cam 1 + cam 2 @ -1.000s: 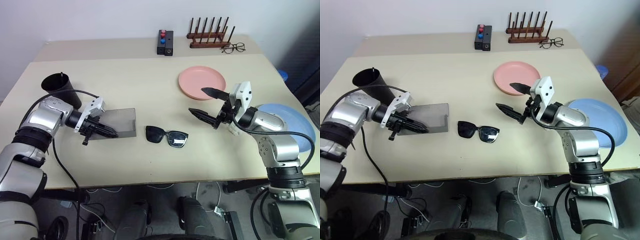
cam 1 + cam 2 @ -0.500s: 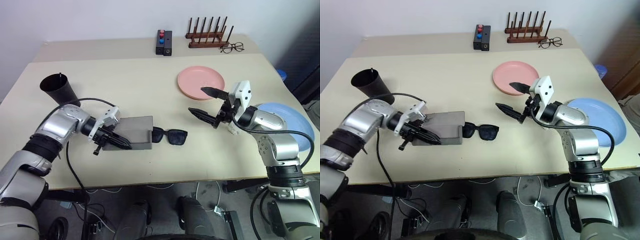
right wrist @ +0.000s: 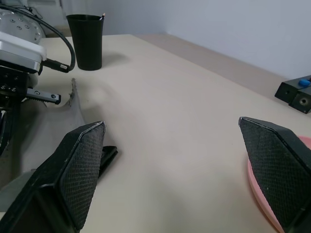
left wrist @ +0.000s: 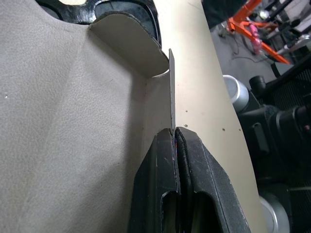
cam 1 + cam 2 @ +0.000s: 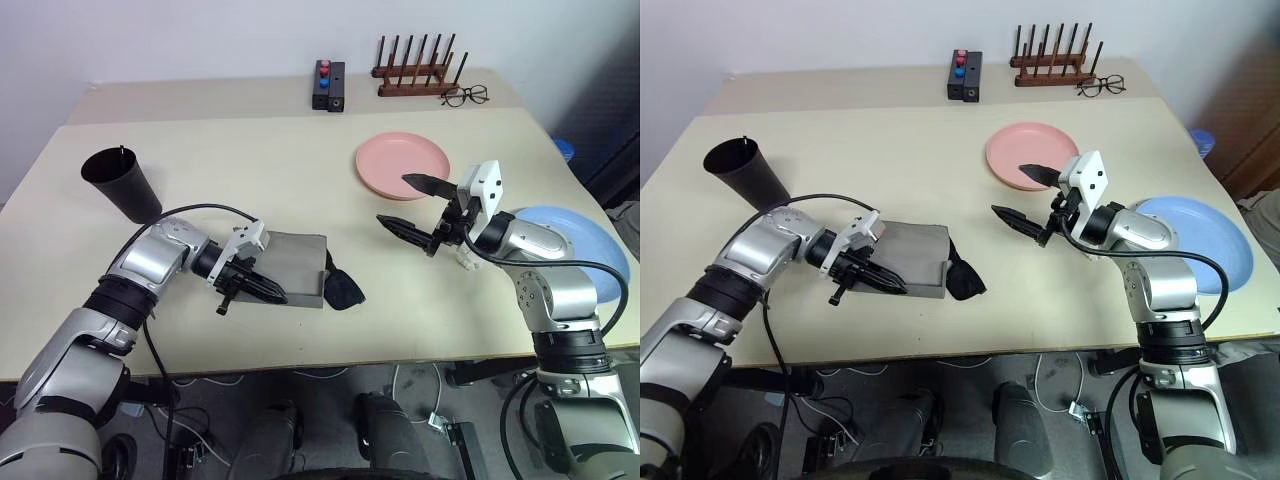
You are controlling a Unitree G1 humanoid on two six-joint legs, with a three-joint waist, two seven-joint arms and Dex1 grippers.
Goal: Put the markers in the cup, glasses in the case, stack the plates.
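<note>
Beige bench [image 5: 300,150] is carrying everything. Left gripper [image 5: 268,291] is pinching the grey case [image 5: 295,270] wall, fingers fully closed on it. Black sunglasses [image 5: 343,289] are lying partly hidden behind the case's right end. Right gripper [image 5: 415,205] is hovering wide open, holding nothing, near the pink plate [image 5: 402,163]. Blue plate [image 5: 570,240] is sitting by the right arm. Black cup [image 5: 121,184] is standing at far left.

Bright even light, soft shadows, wrist closeups perhaps slightly blurred
</note>
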